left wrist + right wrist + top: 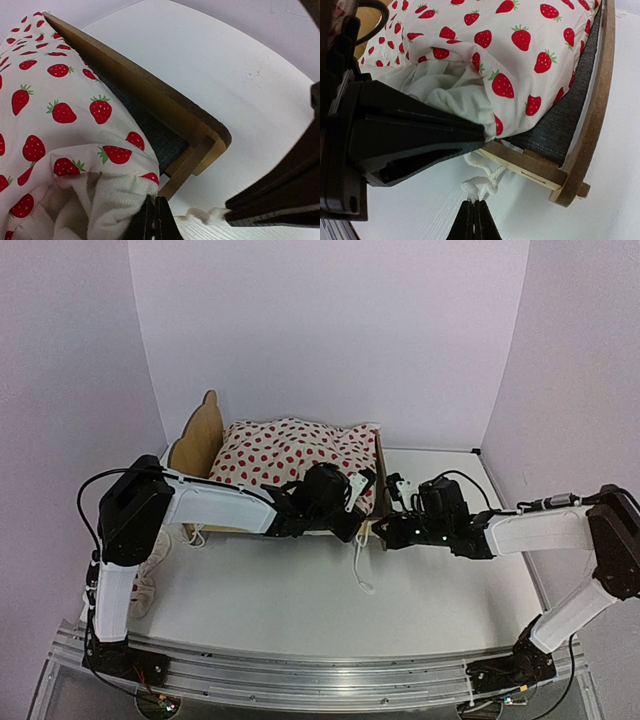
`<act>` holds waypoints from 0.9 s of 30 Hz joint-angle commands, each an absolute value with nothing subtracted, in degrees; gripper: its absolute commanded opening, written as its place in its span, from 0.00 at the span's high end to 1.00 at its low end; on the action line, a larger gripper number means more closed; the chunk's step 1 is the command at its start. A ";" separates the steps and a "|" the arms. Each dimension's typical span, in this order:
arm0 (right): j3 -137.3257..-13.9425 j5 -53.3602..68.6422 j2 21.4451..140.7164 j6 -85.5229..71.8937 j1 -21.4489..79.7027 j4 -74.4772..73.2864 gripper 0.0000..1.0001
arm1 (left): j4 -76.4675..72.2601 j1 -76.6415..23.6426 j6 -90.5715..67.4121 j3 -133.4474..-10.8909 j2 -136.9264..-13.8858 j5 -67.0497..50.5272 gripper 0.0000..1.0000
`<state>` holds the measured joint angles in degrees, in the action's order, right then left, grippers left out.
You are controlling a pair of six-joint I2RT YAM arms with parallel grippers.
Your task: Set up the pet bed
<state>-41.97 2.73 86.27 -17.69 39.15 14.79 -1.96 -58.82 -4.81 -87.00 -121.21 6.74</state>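
**Pet bed: cover being fitted at the near foot corner**

1. Table (300,590), near edge. Both of your arms rise from here. Each bends at a raised elbow out by its side edge, and each forearm runs low and level inward. The wrists meet at one spot.
2. Cord (480,187). It is white and knotted, and trails from under the cover onto the table. Your right gripper (475,220) has its jaws closed on the knot, probably to draw the tie clear of the frame.
3. Cloth (285,450). It has a strawberry print and a fleecy white underside, and is heaped over the bed. Your left gripper (154,220) is pinched tight, seemingly on a bunched fold at the hem, which would let you tug the cover down over the corner.
4. Bed (150,97). The frame is plywood and lies along the table's far edge, on the left half. The grey mattress pad (565,120) shows beside the footboard (597,100), which points toward the middle.
5. Headboard (200,435). It is scalloped and sits farthest left, uncovered.
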 commanded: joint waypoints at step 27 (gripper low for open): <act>-44.14 25.41 105.50 -19.44 34.88 46.58 1.00 | 11.77 -53.79 -6.73 -89.89 -113.58 -26.09 1.00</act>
